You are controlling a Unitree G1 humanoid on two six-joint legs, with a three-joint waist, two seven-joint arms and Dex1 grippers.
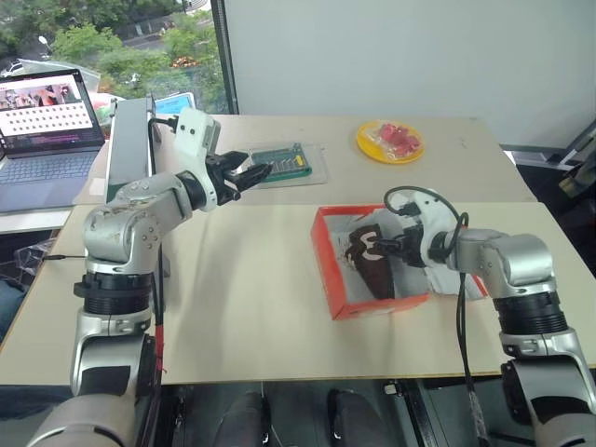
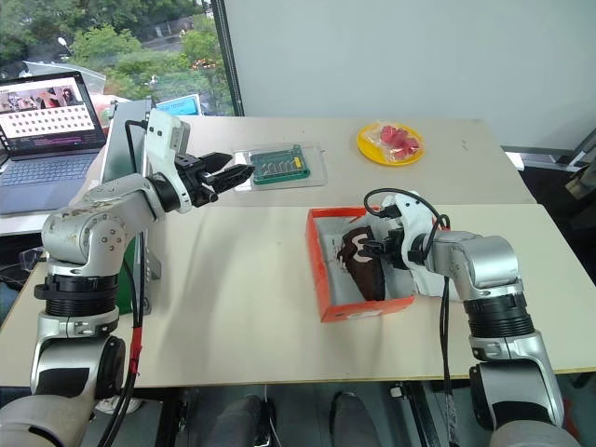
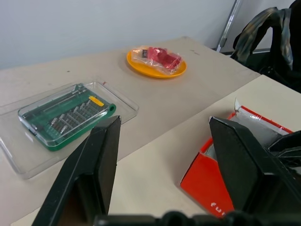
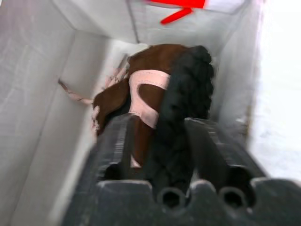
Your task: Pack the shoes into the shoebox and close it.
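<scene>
Shoebox sits open on the near counter, right of centre, red-orange outside, pale grey inside. Dark brown shoes with white markings lie inside it. Right gripper reaches into the box from the right; in the right wrist view its fingers straddle a shoe, parted around it, not visibly squeezing. Left gripper hangs over the counter, left of centre, fingers spread wide, holding nothing. Clear tray with green board just beyond it. Yellow plate with red packets far right. Laptop far left.
</scene>
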